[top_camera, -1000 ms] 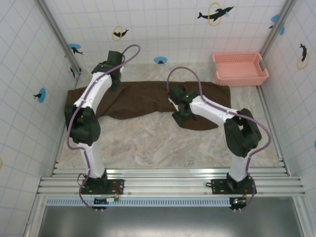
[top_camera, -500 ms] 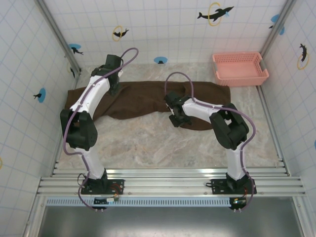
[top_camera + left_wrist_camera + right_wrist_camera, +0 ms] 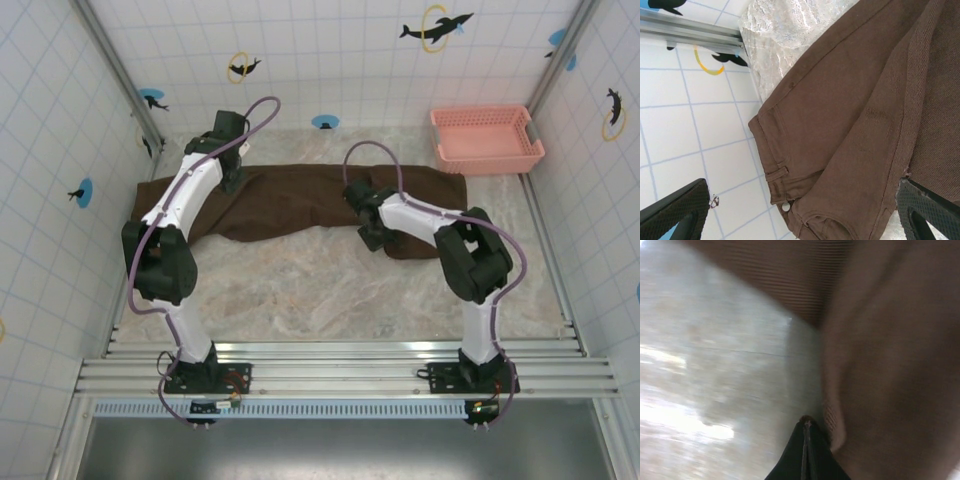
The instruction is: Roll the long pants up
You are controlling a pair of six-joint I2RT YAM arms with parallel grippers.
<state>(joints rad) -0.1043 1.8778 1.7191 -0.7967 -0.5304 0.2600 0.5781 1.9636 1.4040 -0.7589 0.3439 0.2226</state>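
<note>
The right hand [image 3: 806, 430] has its fingers pressed tight together, tips down at the near edge of the long pants [image 3: 290, 200], just where the cloth meets the bare table [image 3: 300, 290]. Whether any cloth is pinched between them I cannot tell. The left hand [image 3: 800, 220] is spread wide over the waist end of the pants. Its fingers [image 3: 675, 217] stand on either side of the waistband and the small button [image 3: 786, 206], holding nothing. The pants lie flat across the far part of the table, waist at the left by the tiled wall, legs running right. A pink basket [image 3: 487, 138] sits in the far right corner, apart from the cloth.
</note>
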